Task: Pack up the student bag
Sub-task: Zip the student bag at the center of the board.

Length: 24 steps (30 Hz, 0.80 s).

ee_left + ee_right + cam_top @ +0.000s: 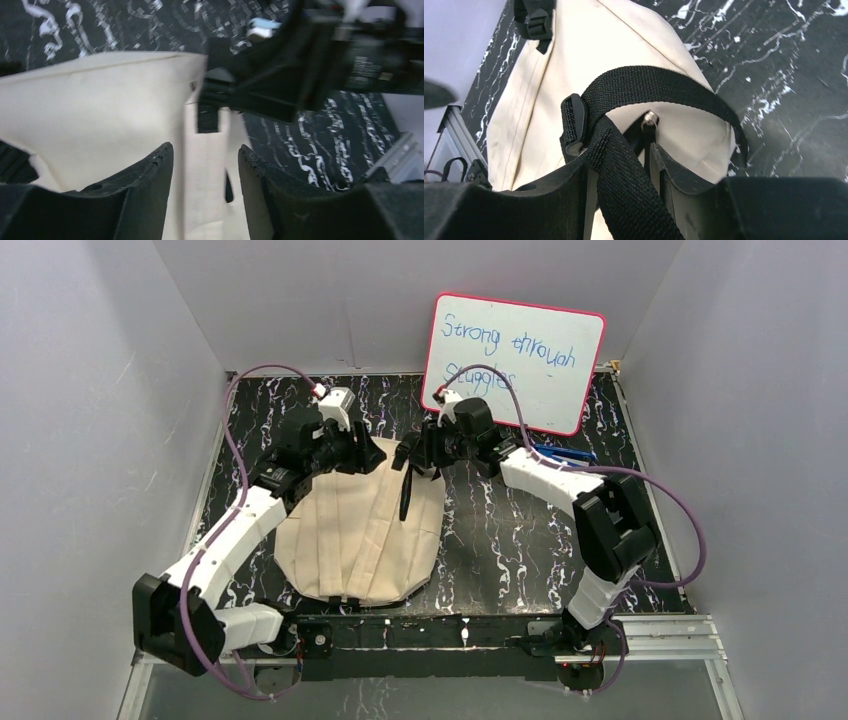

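The soft cream canvas student bag (350, 540) is lying flat on the black marbled table (520, 530), its top end just beneath both hands. The left hand (205, 150) is moving with fingers parted, cream fabric showing in the gap. The right hand (619, 155) is moving half open, with the bag's black webbing strap (649, 82) running loosely between its fingers.

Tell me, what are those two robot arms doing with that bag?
They are working on a cream student bag that lies flat on the black marbled table. Both arms reach to its far end. The left gripper is open over the cloth there. The right gripper has the bag's black strap running between its fingers and lifted off the bag. I can't tell whether it is pinching the strap tight. Nothing is going into the bag yet.
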{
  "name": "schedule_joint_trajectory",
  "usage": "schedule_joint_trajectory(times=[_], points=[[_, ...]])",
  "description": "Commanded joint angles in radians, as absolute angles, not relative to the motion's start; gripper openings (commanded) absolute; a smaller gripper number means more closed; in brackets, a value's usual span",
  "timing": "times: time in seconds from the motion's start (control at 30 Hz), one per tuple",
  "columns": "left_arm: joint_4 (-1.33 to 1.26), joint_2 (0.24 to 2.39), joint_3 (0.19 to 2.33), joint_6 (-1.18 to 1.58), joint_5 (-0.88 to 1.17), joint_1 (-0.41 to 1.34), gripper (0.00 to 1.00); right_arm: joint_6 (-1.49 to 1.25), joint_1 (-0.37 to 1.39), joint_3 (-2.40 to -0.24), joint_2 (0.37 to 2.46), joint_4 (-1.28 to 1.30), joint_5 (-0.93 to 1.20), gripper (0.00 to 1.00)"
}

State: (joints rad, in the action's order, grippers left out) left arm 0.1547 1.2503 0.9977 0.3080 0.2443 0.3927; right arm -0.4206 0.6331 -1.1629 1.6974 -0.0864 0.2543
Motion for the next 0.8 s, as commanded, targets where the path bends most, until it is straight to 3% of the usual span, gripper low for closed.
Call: schedule_joint_trajectory(times=[0.0, 0.17, 0.33, 0.53, 0.77], points=[[0.070, 1.191, 0.964, 0.317, 0.437, 0.404, 0.44, -0.389, 0.619, -1.290, 1.767, -0.117, 0.349, 0.48], [0.061, 1.226, 0.909, 0.330, 0.463, 0.420, 0.32, -0.371, 0.619, -1.425, 1.908, -0.094, 0.497, 0.45], [0.018, 1.265, 0.868, 0.338, 0.438, 0.429, 0.29, -0.383, 0.618, -1.479, 1.980, -0.101, 0.527, 0.42], [0.048, 1.363, 0.875, 0.377, 0.261, 0.431, 0.18, -0.389, 0.618, -1.435, 1.922, -0.093, 0.506, 0.45], [0.101, 1.450, 0.892, 0.401, 0.130, 0.431, 0.16, -0.397, 0.617, -1.312, 1.781, -0.075, 0.540, 0.50]])
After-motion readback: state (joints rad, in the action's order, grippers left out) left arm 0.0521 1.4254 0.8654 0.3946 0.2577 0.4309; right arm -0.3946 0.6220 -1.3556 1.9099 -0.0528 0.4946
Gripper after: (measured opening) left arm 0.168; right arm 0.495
